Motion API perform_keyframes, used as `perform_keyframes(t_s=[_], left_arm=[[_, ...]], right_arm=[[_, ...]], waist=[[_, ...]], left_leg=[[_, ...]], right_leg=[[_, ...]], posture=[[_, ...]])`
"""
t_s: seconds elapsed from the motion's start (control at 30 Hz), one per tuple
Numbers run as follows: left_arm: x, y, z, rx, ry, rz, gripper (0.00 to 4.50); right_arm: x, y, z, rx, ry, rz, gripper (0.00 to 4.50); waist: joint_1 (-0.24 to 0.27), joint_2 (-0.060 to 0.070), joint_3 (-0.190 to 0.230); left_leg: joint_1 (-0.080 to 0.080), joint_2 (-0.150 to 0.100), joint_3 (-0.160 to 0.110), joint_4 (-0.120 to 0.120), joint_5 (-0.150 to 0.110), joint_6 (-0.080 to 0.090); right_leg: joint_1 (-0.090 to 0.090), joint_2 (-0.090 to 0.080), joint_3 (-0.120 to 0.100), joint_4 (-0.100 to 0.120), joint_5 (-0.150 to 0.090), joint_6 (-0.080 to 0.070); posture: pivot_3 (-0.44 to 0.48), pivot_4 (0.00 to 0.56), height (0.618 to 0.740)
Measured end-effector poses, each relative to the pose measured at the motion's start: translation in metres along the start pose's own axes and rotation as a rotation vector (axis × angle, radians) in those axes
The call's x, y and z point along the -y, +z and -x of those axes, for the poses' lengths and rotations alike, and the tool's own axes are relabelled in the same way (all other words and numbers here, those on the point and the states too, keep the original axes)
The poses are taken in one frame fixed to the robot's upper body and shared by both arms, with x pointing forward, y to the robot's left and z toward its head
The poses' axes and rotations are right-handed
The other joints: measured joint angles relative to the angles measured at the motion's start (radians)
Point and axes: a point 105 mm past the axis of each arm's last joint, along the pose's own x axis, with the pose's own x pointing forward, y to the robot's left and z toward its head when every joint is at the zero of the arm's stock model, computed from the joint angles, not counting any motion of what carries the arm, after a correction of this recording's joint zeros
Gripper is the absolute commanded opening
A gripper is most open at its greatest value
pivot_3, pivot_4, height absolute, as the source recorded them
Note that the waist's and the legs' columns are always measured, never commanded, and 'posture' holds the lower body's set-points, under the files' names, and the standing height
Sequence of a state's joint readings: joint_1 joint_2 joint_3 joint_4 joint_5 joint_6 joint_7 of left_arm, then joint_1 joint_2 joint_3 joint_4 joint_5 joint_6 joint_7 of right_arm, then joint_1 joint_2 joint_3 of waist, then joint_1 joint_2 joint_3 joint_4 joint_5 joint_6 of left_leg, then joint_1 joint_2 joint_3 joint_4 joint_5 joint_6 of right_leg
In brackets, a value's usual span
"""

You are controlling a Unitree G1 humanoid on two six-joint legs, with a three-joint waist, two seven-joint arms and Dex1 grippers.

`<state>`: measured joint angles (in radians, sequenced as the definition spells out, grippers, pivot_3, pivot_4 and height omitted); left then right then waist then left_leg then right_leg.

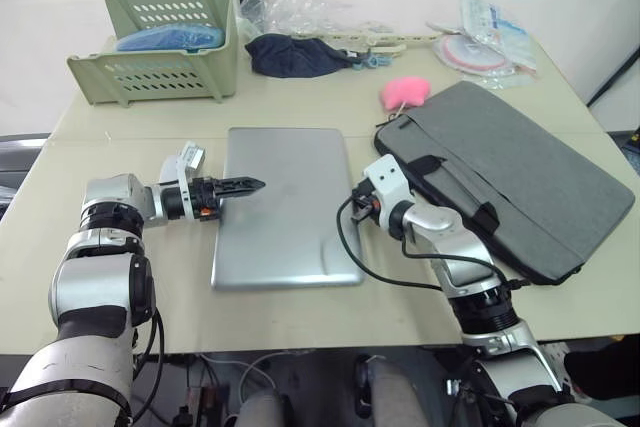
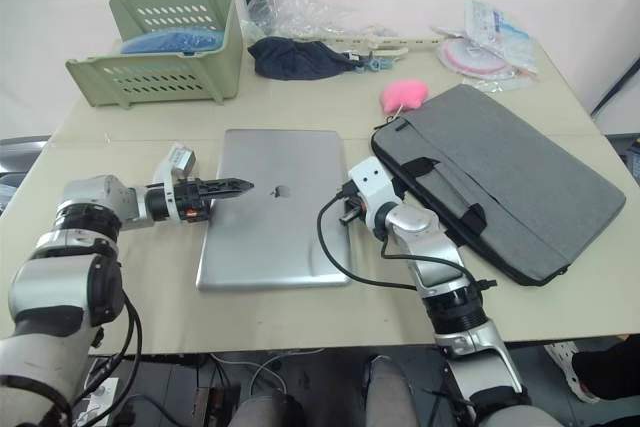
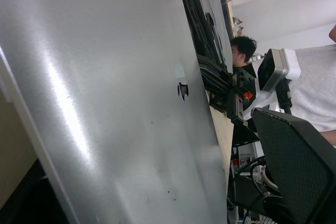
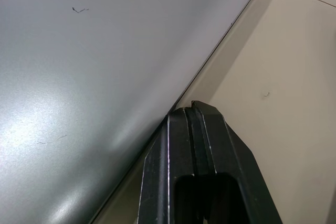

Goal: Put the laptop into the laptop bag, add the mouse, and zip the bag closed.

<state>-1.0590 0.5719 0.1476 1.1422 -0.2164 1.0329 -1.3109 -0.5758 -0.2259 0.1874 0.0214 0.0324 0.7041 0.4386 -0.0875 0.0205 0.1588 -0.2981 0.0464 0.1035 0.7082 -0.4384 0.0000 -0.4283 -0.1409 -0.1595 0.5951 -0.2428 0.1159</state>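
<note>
1. The laptop lies flat and closed on the worktop, mid-scene. Its long axis runs near to far.
2. The laptop bag lies to the right of the laptop, just beside its far right corner. The bag's long axis angles from far-left to near-right.
3. The left tool has its fingers open, gripping nothing. The tips reach in from the left over the laptop's left edge, just above or on the lid; contact cannot be confirmed.
4. The right tool is closed and empty. Its tip meets the laptop's right edge at worktop level.
5. Judgement: the laptop sits between both tools, so either arm can act on it. The bag lies on the right arm's side, so the laptop must travel right.
6. No mouse can be identified.
</note>
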Motion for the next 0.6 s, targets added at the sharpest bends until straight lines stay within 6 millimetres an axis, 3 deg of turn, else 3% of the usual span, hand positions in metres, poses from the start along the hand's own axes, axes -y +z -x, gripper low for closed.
perform_keyframes(t_s=[0.33, 0.47, 0.6], left_arm=[[-0.0009, -0.0013, 0.0016, 0.006, -0.017, -0.037, 4.50], [-0.0048, -0.0029, 0.0059, 0.016, -0.005, -0.032, 3.23], [-0.0068, -0.0056, 0.0072, 0.006, 0.002, -0.027, 1.17]], right_arm=[[0.0002, -0.0007, 0.0006, 0.002, -0.002, 0.002, 0.07], [-0.0018, -0.0007, 0.0023, 0.008, 0.006, 0.005, 0.00], [-0.0020, -0.0014, 0.0039, 0.008, 0.010, 0.007, 0.00]], waist=[[0.001, 0.000, 0.000], [0.001, 0.000, 0.000], [0.000, 0.000, 0.000]], left_leg=[[0.000, 0.000, 0.000, 0.000, 0.000, 0.000], [0.000, 0.000, 0.000, -0.001, 0.000, 0.000], [0.000, 0.000, 0.000, -0.002, 0.000, 0.000]], right_leg=[[0.000, 0.000, 0.000, 0.000, 0.000, 0.000], [-0.001, 0.000, 0.000, -0.001, 0.000, 0.000], [-0.001, 0.000, 0.000, -0.001, 0.000, 0.000]], posture=[[0.000, 0.150, 0.740], [0.000, 0.150, 0.740], [0.000, 0.150, 0.740]])
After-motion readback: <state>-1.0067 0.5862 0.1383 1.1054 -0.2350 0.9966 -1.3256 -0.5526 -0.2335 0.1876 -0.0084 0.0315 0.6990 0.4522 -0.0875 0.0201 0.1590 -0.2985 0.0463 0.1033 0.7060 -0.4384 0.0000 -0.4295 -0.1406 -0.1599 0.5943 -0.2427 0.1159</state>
